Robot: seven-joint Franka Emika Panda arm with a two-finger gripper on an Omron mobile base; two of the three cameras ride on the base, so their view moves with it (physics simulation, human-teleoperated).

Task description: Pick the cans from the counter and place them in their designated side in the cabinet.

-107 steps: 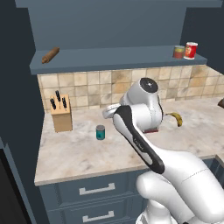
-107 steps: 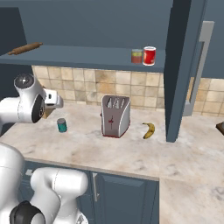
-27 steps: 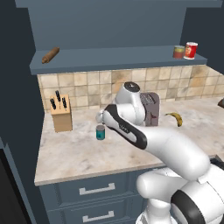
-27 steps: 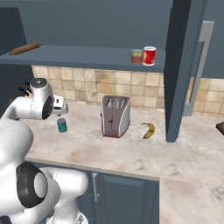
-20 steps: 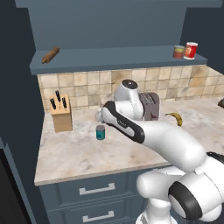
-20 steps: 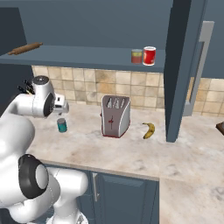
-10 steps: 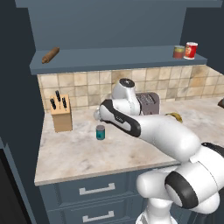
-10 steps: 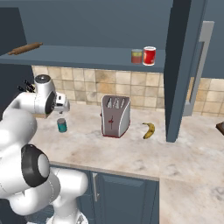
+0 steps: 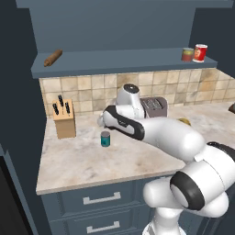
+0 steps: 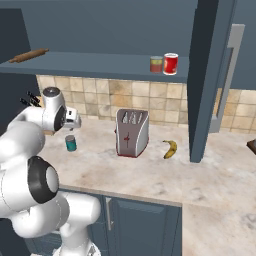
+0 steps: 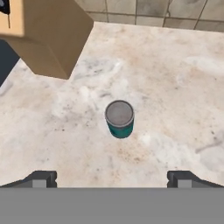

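A teal-labelled can (image 9: 105, 138) (image 10: 71, 143) stands upright on the beige counter (image 9: 92, 161), right of the knife block. In the hand view the teal can (image 11: 119, 118) lies centred below my gripper (image 11: 111, 179), whose fingertips (image 11: 42, 178) stand wide apart: open, empty, hovering above the can. The shorter red-orange and yellow-green can (image 9: 187, 54) (image 10: 156, 64) sits at the right end of the cabinet shelf (image 9: 119, 62), next to a red can.
A wooden knife block (image 9: 63, 120) (image 11: 43, 35) stands close left of the teal can. A toaster (image 10: 132, 132) and a banana (image 10: 170, 148) lie to the right. A rolling pin (image 9: 53, 58) rests on the shelf's left end, the red can (image 10: 171, 64) at its right end.
My arm has reached forward over the counter and its hand now hangs over the teal can. The cans have not moved.
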